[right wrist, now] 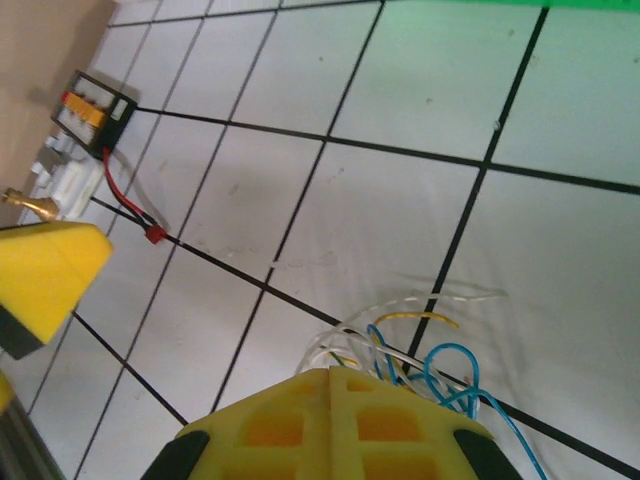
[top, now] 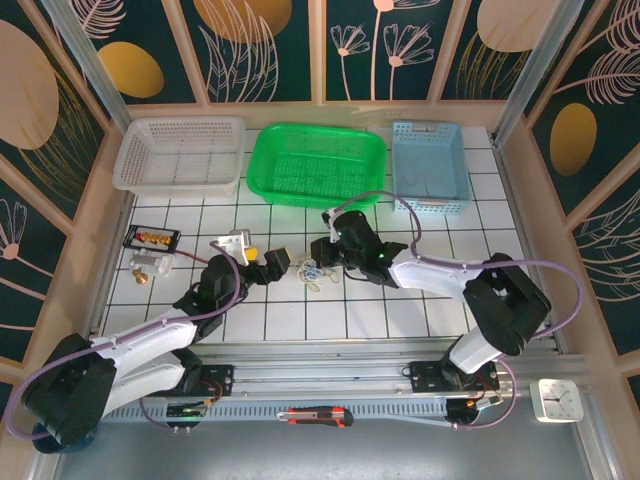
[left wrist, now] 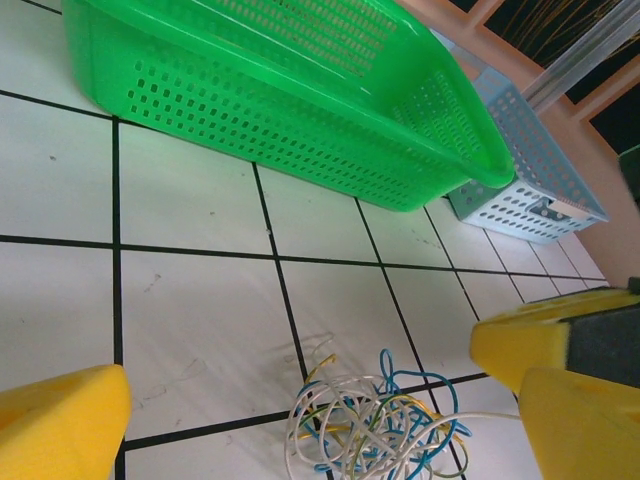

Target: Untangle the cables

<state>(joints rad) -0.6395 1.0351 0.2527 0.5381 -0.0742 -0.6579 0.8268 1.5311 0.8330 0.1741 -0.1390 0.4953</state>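
Tangle of thin, floppy cables (top: 315,270) in blue, tan-yellow and pale grey, heaped in loose loops on white tabletop ruled with black grid lines (top: 330,318). Position near centre, between the two tools and in front of green perforated plastic basket (top: 318,165). Just left of heap, left gripper (left wrist: 300,360), with yellow foam-padded fingers (left wrist: 60,425) spread wide apart and nothing held; heap low in left wrist view, ahead of the gap. On far-right side of heap, right gripper (right wrist: 215,315), jaws likewise apart; yellow latticed finger (right wrist: 335,420) over near edge of wires, contact not discernible. White mesh basket (top: 180,152) and pale blue mesh basket (top: 430,165) flanking green one along far edge. Small black box (top: 150,238) with red-tipped lead (right wrist: 153,234) at far left, well apart from heap.
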